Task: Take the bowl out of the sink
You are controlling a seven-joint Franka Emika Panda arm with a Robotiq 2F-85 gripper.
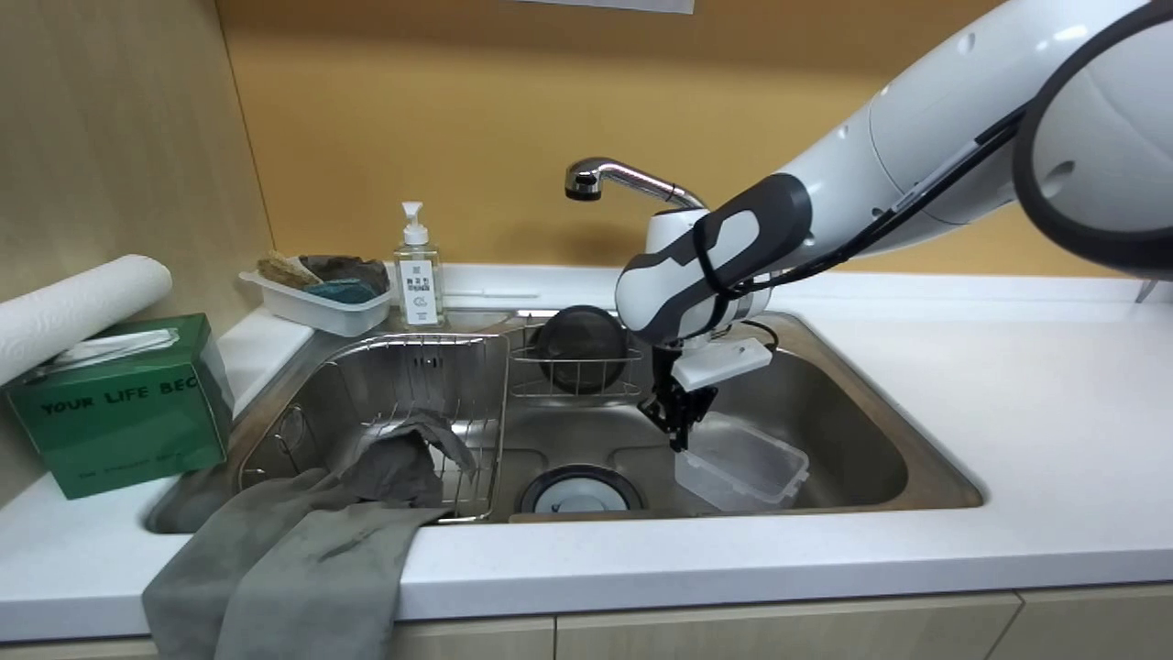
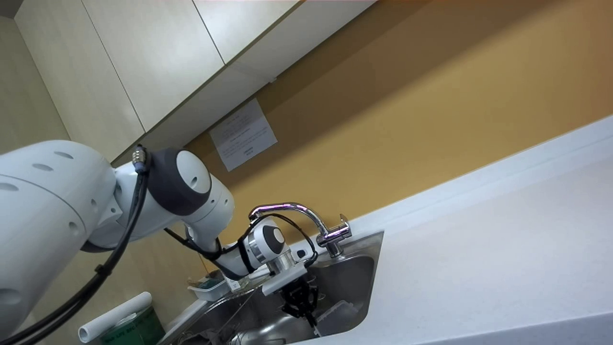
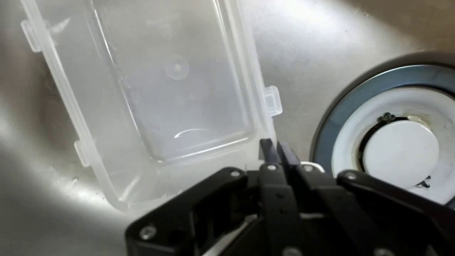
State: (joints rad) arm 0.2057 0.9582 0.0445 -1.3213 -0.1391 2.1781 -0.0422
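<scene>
The see-through plastic bowl [image 1: 738,472] is in the right part of the steel sink [image 1: 857,449]. It also shows in an exterior view [image 2: 341,312] and fills much of the wrist view [image 3: 185,92], its open side up. My gripper [image 1: 679,442] points down into the sink at the bowl's left edge. In the wrist view the two fingertips [image 3: 273,145] are close together, with the bowl's rim near a corner between them. The gripper looks shut on that rim. Whether the bowl rests on the sink floor or is slightly raised, I cannot tell.
The drain [image 1: 579,490] lies left of the bowl. A round black strainer [image 1: 582,348] stands in a wire holder behind. A wire rack [image 1: 499,431] and a grey cloth [image 1: 312,559] lie at the left. The chrome tap [image 1: 632,177] rises behind the arm. White counter [image 1: 1045,394] extends right.
</scene>
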